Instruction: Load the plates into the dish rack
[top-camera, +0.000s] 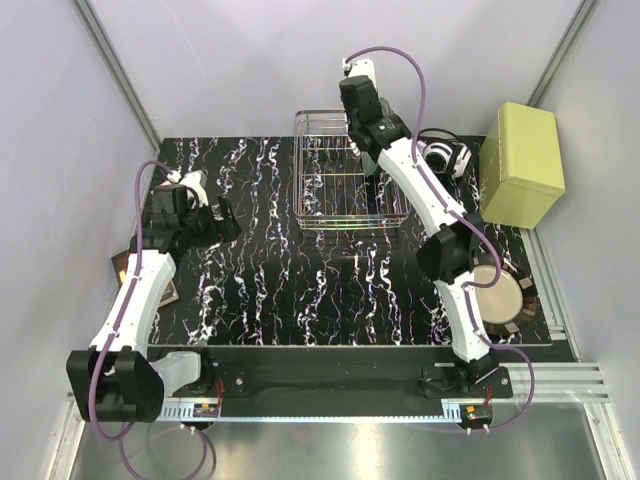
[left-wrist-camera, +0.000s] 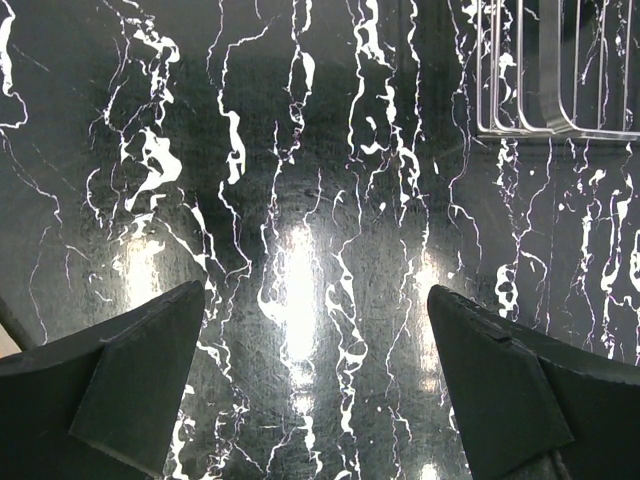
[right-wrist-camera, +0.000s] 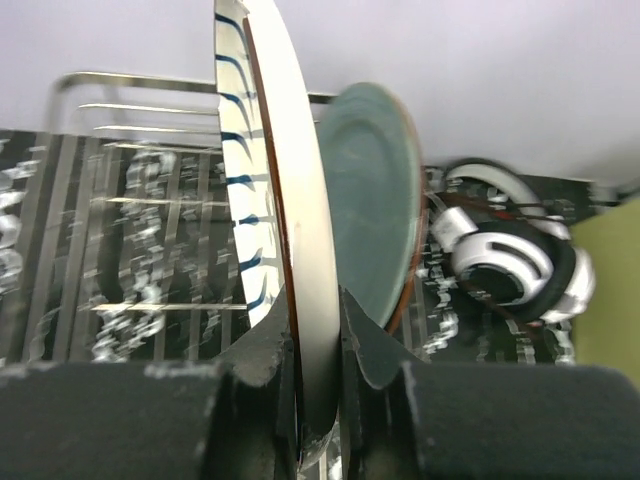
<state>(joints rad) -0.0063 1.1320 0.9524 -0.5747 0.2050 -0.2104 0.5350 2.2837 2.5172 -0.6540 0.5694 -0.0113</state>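
The headphones (top-camera: 445, 158) lie between the dish rack (top-camera: 330, 222) and the box (top-camera: 522, 165)

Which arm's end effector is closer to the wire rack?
Right. The right end effector hangs over the wire rack, gripping the striped plate; the left end effector is open above the table, to the rack's left.

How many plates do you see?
3. A striped plate is pinched in the right gripper, a green-blue plate stands upright beside it, and a beige plate lies flat at the near right. Another may be hidden.
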